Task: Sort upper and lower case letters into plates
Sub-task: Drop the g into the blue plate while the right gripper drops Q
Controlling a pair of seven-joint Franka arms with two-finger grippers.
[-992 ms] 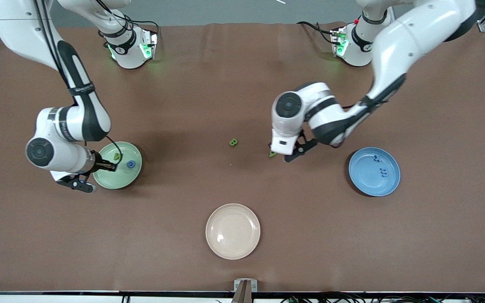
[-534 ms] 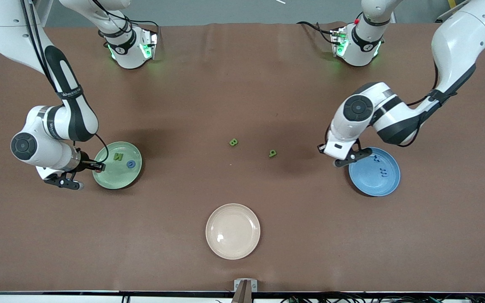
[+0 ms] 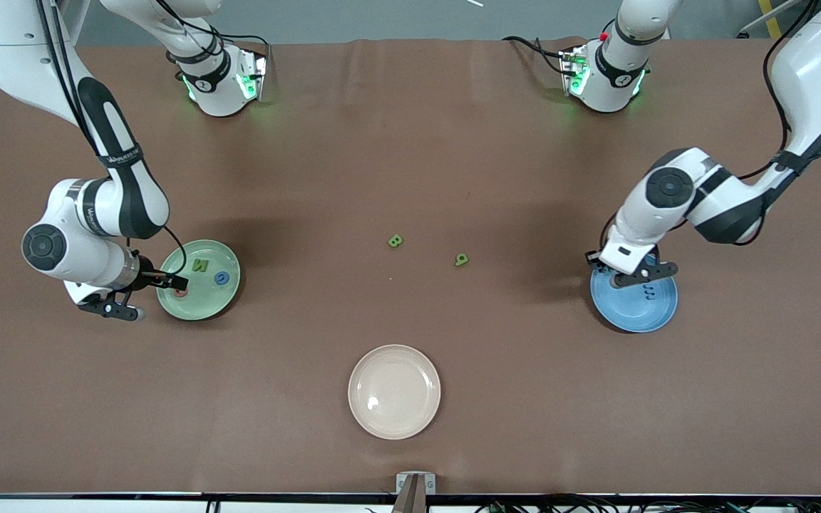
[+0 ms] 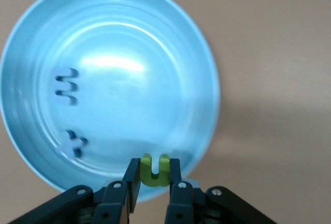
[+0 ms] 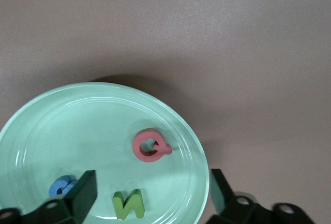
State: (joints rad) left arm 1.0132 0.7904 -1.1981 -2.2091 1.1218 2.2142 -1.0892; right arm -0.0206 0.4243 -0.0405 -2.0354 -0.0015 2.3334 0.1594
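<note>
Right gripper [image 3: 168,282]: your jaws now spread, pink-red Q [image 5: 150,145] just dropped into mint plate [image 3: 229,293]. Left gripper [image 4: 153,182]: pinching green u [image 4: 155,169], newly arrived over blue plate [image 3: 638,317]. Two green letters [image 3: 395,241] remain on your table.

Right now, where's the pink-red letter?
The pink-red letter lies in the mint green plate at the right arm's end, beside the green N, under the open right gripper.
</note>
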